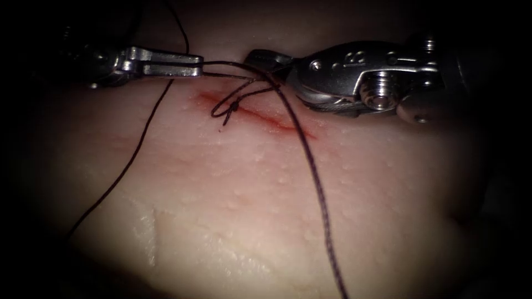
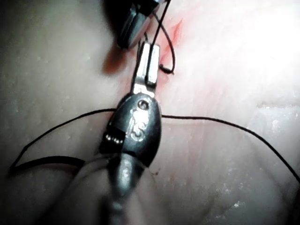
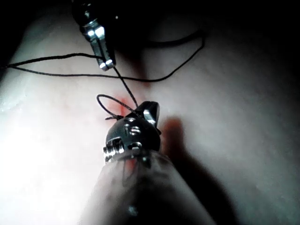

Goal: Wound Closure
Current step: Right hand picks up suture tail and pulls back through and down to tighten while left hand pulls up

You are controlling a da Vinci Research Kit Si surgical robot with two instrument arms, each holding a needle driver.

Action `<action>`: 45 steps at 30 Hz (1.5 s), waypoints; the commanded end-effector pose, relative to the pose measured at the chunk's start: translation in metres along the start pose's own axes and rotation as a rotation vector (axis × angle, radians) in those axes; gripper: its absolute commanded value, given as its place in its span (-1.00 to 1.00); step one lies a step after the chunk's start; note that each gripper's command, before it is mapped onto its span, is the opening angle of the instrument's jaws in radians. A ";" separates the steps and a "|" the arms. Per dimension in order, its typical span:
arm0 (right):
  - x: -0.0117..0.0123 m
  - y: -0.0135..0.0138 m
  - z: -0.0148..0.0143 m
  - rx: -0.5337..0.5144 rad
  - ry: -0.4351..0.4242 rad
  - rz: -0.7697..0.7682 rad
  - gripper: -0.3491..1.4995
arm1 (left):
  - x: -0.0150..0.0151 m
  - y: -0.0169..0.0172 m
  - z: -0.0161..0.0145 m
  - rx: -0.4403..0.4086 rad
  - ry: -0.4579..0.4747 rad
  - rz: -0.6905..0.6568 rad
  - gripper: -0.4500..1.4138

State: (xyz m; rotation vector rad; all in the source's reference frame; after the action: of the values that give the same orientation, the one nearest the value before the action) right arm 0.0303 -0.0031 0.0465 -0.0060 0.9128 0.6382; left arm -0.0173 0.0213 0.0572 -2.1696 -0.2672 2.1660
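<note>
The tissue (image 1: 233, 188) carries a short red cut (image 1: 277, 123) near its far edge. A dark thread (image 1: 320, 194) forms a small loop with a knot (image 1: 234, 104) lying over the cut. My left tool (image 1: 195, 64) comes in from the left, its jaws shut on the thread just left of the cut. A taut strand runs from it to my right tool (image 1: 265, 58), whose jaws are shut on the thread above the cut. The left wrist view has the left tool (image 2: 149, 58) shut beside the right tool (image 2: 133, 29). Seen from the right wrist, the right tool (image 3: 148, 112) sits close to the loop (image 3: 108, 105).
One long strand of thread (image 1: 138, 145) trails down and left across the tissue from behind the left tool. Another runs from the left tool's jaws over the cut down to the near edge, right of centre. Red fluid (image 1: 213, 99) stains the cut's line. The tissue's pale fat edge (image 1: 149, 232) lies at the near left.
</note>
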 end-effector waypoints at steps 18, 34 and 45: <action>0.0006 -0.0032 0.0005 0.011 0.032 -0.025 -1.00 | -0.0050 -0.0056 0.0026 0.032 -0.099 -0.058 -1.00; 0.0003 -0.0064 -0.0012 0.005 0.052 -0.030 -1.00 | -0.0070 -0.0103 0.0027 0.167 -0.343 0.107 -1.00; -0.0001 -0.0078 -0.0013 -0.002 0.055 -0.037 -1.00 | -0.0070 -0.0120 0.0030 0.236 -0.485 0.242 -1.00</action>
State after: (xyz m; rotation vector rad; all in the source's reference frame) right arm 0.0328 -0.0093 0.0435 -0.0446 0.9637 0.6075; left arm -0.0206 0.0324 0.0655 -1.5937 0.2535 2.6838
